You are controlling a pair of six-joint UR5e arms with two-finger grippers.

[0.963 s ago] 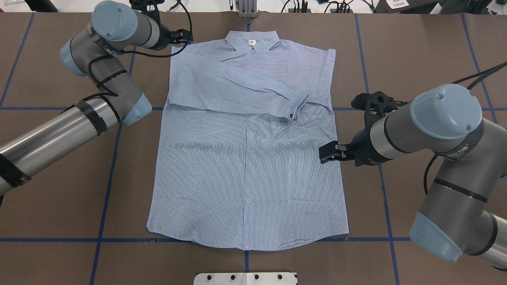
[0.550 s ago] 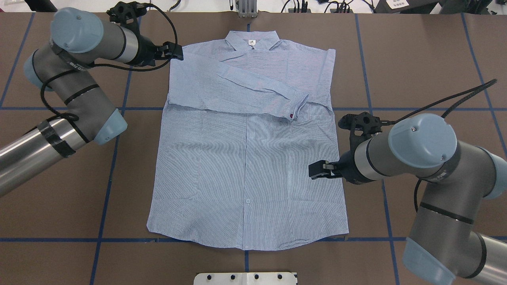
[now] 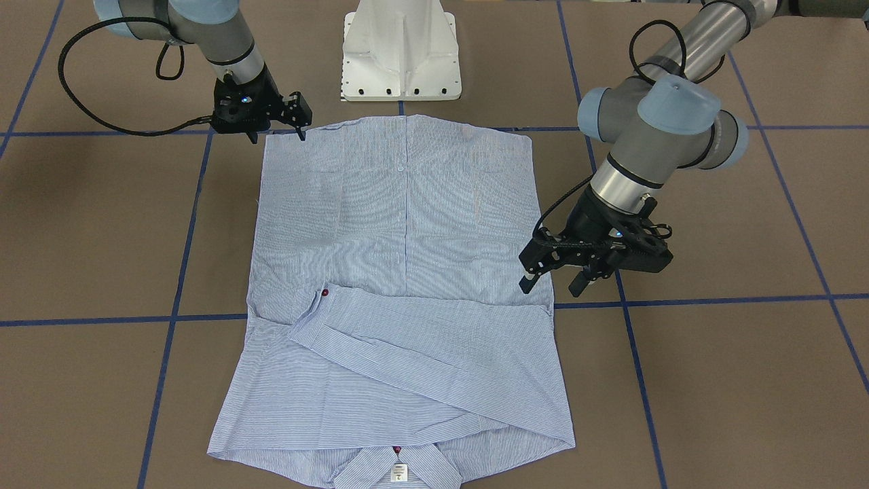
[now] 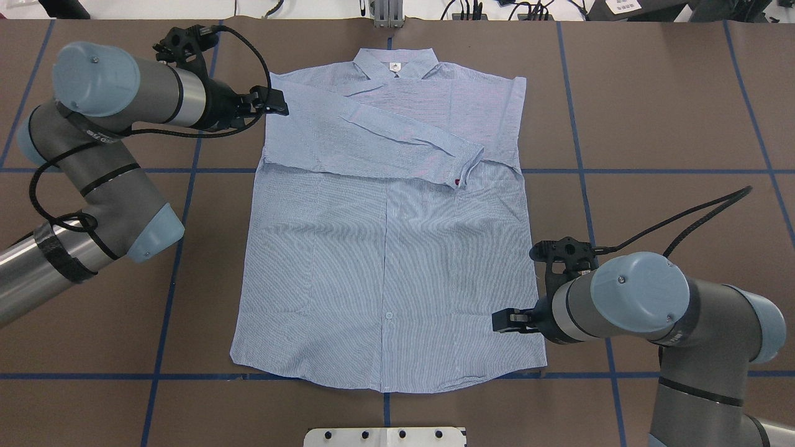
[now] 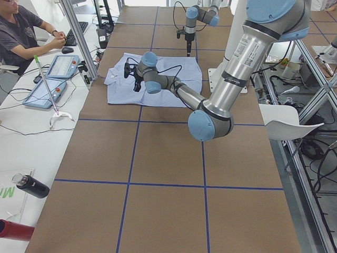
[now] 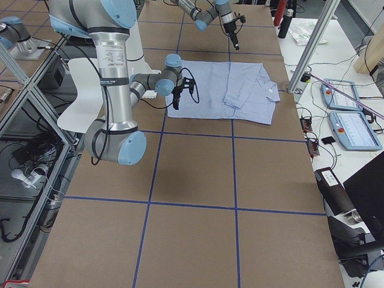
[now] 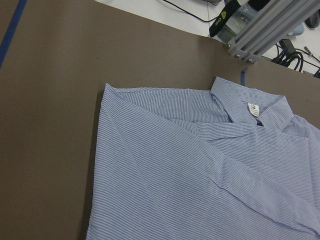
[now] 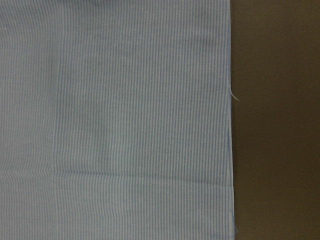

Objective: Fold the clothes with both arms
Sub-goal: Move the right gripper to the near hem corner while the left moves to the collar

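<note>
1. While both arms hung over it, the shirt (image 4: 385, 273) lay flat and face up on the brown worktop (image 4: 652, 93). Its collar (image 4: 395, 65) was at the far end and its hem was near the white pedestal base (image 3: 400, 51).
2. One sleeve (image 4: 372, 133) lay folded at a slant across the chest. Its cuff, with a dark red button (image 4: 458, 182), rested to the right of the placket.
3. The left end effector (image 3: 550, 285) stood at the shirt's left edge, by the shoulder where the folded sleeve began. Its fingers were spread wide with nothing between them. They did not touch the cloth.
4. The right end effector (image 3: 278, 134) stood at the near right corner of the shirt, by the hem — fingers likewise wide apart and empty. Its wrist camera looked straight down on the shirt's right edge and the bare worktop beside it.
5. Blue tape lines (image 4: 168, 292) crossed the worktop in a grid, and some ran under the shirt.
</note>
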